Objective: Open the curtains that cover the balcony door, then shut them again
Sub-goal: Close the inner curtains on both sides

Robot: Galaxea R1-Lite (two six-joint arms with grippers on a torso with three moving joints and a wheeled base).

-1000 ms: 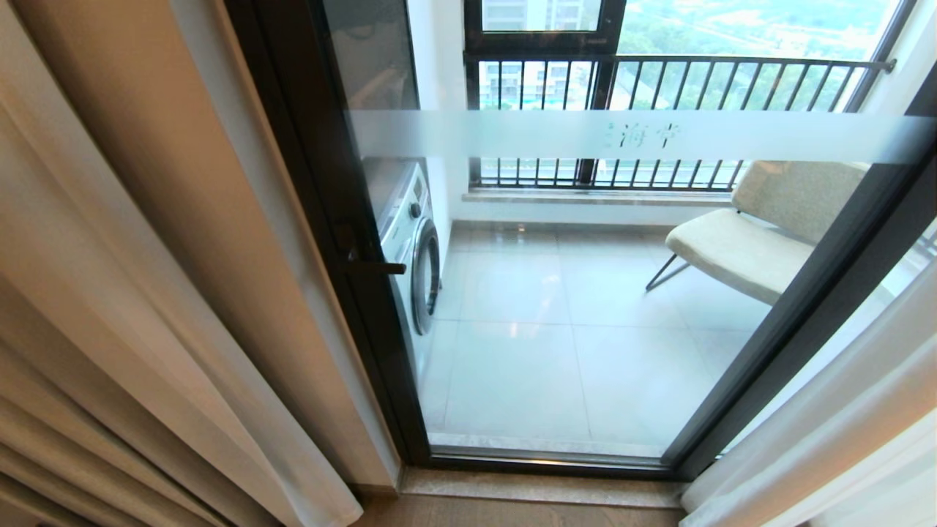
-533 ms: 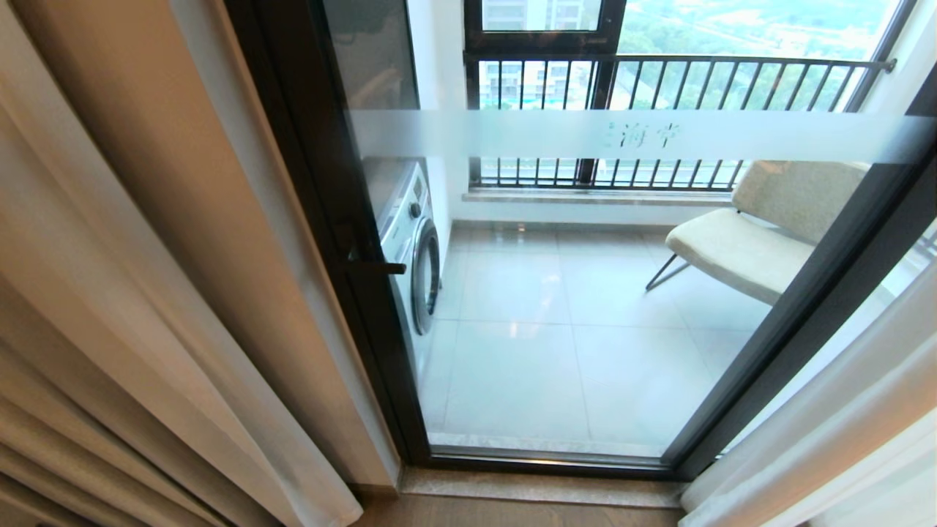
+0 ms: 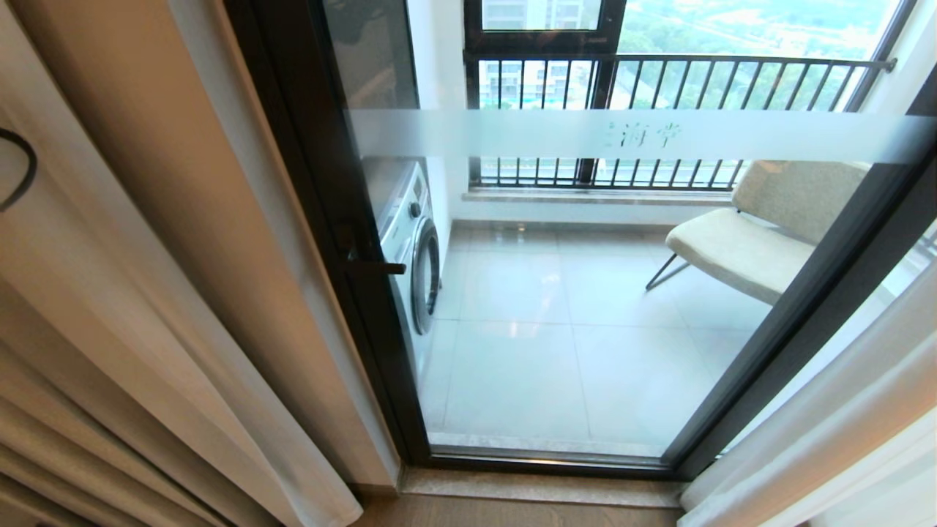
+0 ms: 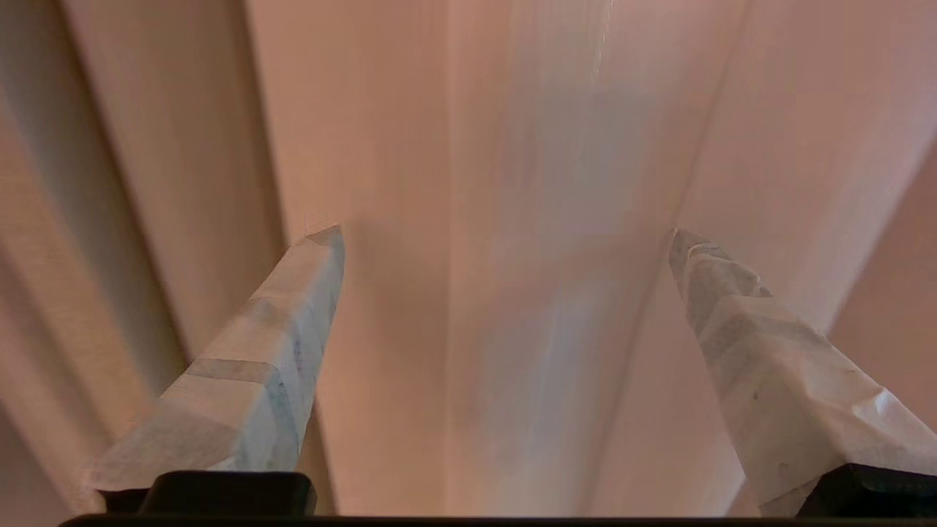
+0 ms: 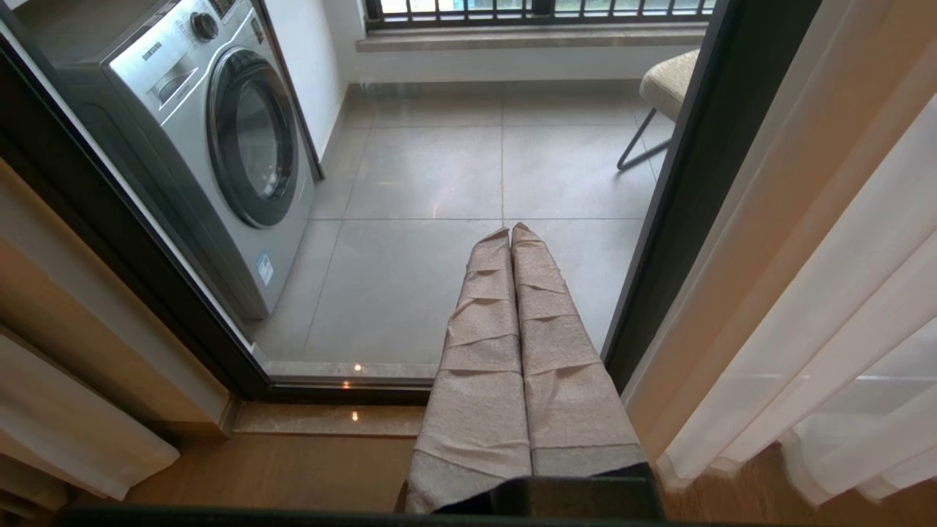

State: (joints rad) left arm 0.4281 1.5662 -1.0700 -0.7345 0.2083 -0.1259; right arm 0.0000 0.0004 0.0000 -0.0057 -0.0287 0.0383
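Left wrist view showed the left tool (image 4: 505, 234) spread wide, empty, facing the heavy beige pleated curtains (image 4: 410, 183) pulled aside from the black-framed glass balcony door (image 3: 585, 293), so closing likely needed a pinch next.

I read this as a private flat, high up. Through the balcony door (image 3: 585, 293), centre of the head view, I see a tiled balcony with a front-loading washing machine (image 3: 413, 249) at left, an upholstered chair (image 3: 761, 234) at right, and a barred railing (image 3: 659, 80) before distant buildings. Floor-length curtains (image 3: 146, 293) hang at both edges.
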